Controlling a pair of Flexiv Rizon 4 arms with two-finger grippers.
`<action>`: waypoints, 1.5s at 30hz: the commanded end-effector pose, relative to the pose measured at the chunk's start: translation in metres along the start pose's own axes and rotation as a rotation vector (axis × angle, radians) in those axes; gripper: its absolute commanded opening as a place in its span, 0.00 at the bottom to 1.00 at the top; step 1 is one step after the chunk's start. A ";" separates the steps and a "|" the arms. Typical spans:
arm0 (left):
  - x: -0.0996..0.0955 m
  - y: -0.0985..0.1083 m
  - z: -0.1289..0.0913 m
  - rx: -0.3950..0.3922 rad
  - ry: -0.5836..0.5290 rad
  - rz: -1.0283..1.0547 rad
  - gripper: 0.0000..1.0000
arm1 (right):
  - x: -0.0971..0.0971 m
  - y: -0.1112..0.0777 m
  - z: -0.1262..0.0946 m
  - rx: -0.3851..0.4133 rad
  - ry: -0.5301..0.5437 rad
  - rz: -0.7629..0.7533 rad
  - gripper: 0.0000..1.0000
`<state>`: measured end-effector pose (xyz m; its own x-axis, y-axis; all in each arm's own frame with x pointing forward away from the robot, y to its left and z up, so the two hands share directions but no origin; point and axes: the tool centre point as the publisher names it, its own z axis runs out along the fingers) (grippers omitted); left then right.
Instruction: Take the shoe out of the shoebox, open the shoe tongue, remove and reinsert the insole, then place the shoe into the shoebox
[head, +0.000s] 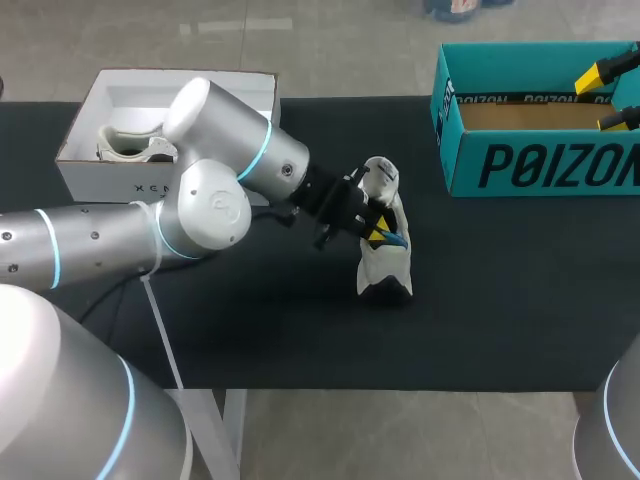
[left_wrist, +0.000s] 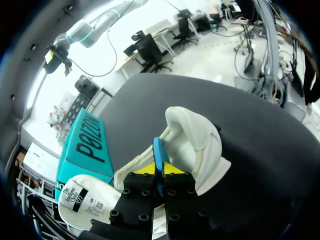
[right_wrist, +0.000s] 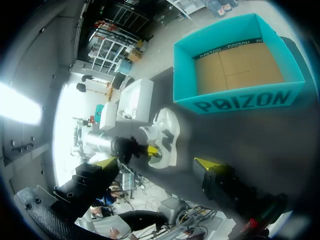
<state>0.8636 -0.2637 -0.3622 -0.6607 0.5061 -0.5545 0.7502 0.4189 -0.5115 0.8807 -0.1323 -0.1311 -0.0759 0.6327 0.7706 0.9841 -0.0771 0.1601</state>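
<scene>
A white shoe (head: 385, 250) stands upright on the black table (head: 480, 300), about midway across. My left gripper (head: 378, 236) reaches into its opening and is shut on the edge of the blue insole (left_wrist: 158, 147), which sticks up out of the shoe (left_wrist: 200, 145) between the yellow tips (left_wrist: 160, 169). The teal shoebox (head: 540, 165) sits at the back right, open, with a bare cardboard floor (right_wrist: 240, 65). My right gripper (head: 612, 97) hangs over that box, open and holding nothing. From the right wrist, the shoe (right_wrist: 167, 132) lies far ahead of its gripper (right_wrist: 157, 164).
A white box (head: 80, 165) at the back left holds another white shoe (head: 130, 145). My left arm stretches across the table's left half. Bare black table lies in front of the shoe and to its right.
</scene>
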 end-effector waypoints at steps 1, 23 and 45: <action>0.003 -0.011 -0.006 0.008 -0.009 0.014 0.25 | 0.000 0.000 0.000 0.000 -0.002 0.000 1.00; 0.014 -0.020 -0.006 0.013 0.024 0.037 0.00 | 0.000 0.000 0.000 0.000 -0.002 0.000 1.00; -0.004 -0.035 -0.034 -0.005 0.097 0.118 1.00 | 0.000 0.000 0.000 0.000 -0.002 0.000 1.00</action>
<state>0.8386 -0.2549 -0.3266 -0.5636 0.6014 -0.5662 0.8233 0.3538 -0.4437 0.8807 -0.1323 -0.1311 -0.0758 0.6327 0.7707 0.9841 -0.0771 0.1601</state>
